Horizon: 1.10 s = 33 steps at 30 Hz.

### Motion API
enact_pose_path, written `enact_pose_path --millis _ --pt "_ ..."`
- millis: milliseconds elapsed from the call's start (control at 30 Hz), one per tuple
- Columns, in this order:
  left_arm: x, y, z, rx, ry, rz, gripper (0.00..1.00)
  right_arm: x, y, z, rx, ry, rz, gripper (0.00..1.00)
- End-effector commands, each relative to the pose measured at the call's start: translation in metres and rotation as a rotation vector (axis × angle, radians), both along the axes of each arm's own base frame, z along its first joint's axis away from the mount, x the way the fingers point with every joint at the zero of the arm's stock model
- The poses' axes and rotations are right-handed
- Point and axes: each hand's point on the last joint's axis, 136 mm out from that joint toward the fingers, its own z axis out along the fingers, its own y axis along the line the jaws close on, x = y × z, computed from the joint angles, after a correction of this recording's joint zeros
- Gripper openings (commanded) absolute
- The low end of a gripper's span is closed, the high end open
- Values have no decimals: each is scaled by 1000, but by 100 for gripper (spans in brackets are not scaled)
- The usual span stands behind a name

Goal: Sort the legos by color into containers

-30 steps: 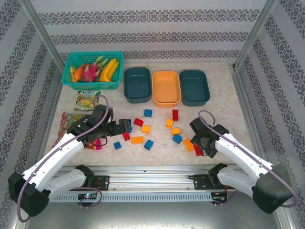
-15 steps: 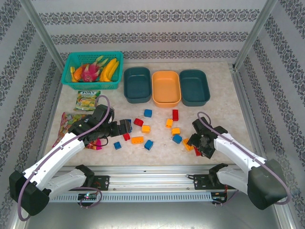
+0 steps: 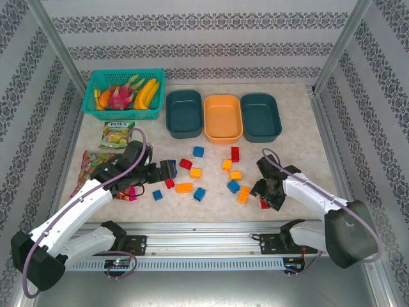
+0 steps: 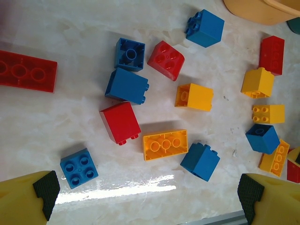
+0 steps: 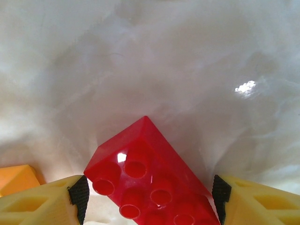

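Several red, blue and orange legos lie loose mid-table below three empty containers: a teal tub (image 3: 184,113), an orange tub (image 3: 223,118) and a second teal tub (image 3: 261,116). My right gripper (image 3: 264,196) is down at the table over a long red lego (image 3: 264,204). In the right wrist view that red lego (image 5: 145,159) lies slantwise between the fingers of the right gripper (image 5: 150,196), pads close at its sides, still on the table. My left gripper (image 3: 167,169) hovers wide open over the left cluster; its wrist view shows the left gripper (image 4: 149,193) near an orange long lego (image 4: 165,145).
A turquoise basket (image 3: 124,94) of fruit stands at the back left, with snack packets (image 3: 117,135) in front of it under my left arm. A metal rail (image 3: 211,227) runs along the near table edge. An orange lego (image 3: 243,194) and a blue lego (image 3: 233,187) lie just left of my right gripper.
My right gripper has shifted left and down around the red lego, and its jaws have narrowed. The orange and blue legos beside it slid slightly left. The left arm has not moved.
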Motion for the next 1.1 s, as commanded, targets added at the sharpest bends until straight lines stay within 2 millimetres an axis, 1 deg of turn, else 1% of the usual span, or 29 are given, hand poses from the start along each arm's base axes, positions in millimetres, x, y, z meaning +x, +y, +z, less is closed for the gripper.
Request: enact_pose_path --millis 0,100,167,300,400,500,600,700,833,933,1000,1067 --pt "-2 -3 0 -7 -11 -5 100 5 5 3 18 15 1 71" --pt "-1 -5 0 -17 -12 -6 100 10 9 1 32 16 6 68" --pt "0 -7 0 -28 -14 -11 100 14 11 1 30 17 9 63" --pt "0 -12 -1 -46 -15 -27 100 20 10 1 6 18 30 50" --pt "0 -14 -1 -53 -16 -34 100 24 8 3 -8 7 39 43" --pt "1 -15 0 -59 -18 -36 100 33 7 12 -28 -34 47 36" --pt "4 -18 4 -71 -25 -37 100 46 6 31 -48 -88 66 34" --pt "13 -25 15 -98 -40 -32 100 71 7 65 -70 -169 96 33" --pt "35 -38 36 -123 -73 -22 100 123 9 111 -75 -289 133 33" --pt "55 -48 50 -134 -98 -13 100 166 5 128 -63 -341 133 33" --pt "69 -54 56 -137 -112 -3 100 193 -1 131 -63 -348 129 32" --pt "82 -61 61 -141 -127 -5 100 219 -8 128 -69 -348 120 32"
